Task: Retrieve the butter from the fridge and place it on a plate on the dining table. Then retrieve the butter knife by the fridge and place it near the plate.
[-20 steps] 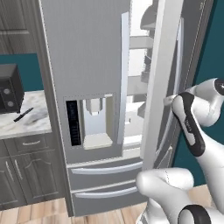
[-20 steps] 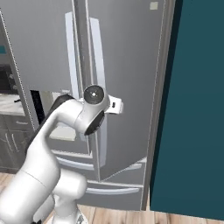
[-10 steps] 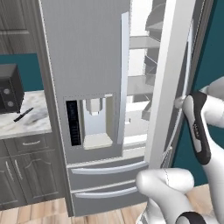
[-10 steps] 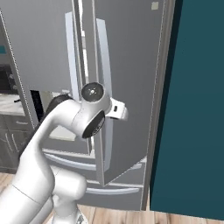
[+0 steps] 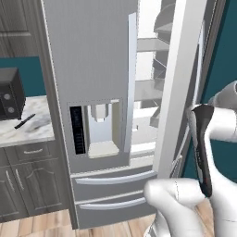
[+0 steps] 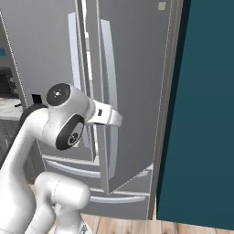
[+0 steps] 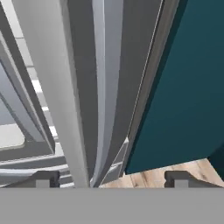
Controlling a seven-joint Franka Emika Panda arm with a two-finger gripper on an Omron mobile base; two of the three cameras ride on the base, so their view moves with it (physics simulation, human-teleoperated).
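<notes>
The grey steel fridge (image 5: 92,69) stands before me with its right door (image 6: 137,91) swung partly out, so white shelves (image 5: 150,88) show in the gap. The butter is hidden from here. My gripper (image 7: 111,179) is open at the right door's long vertical handle (image 7: 103,87); the handle stands ahead of the widely spread fingertips (image 7: 43,177) without being clamped. The thin black butter knife (image 5: 24,121) lies on the marbled counter (image 5: 32,132) left of the fridge. The plate and the dining table are out of view.
A black microwave (image 5: 9,95) sits on the counter beside the knife, above grey cabinets (image 5: 28,185). A teal wall (image 6: 205,114) stands close to the right of the open door. My white arm (image 6: 64,123) crosses in front of the fridge's lower drawers (image 5: 111,185).
The right door has swung further out, showing more of the interior. My gripper, shut on the handle before, has opened and let it go.
</notes>
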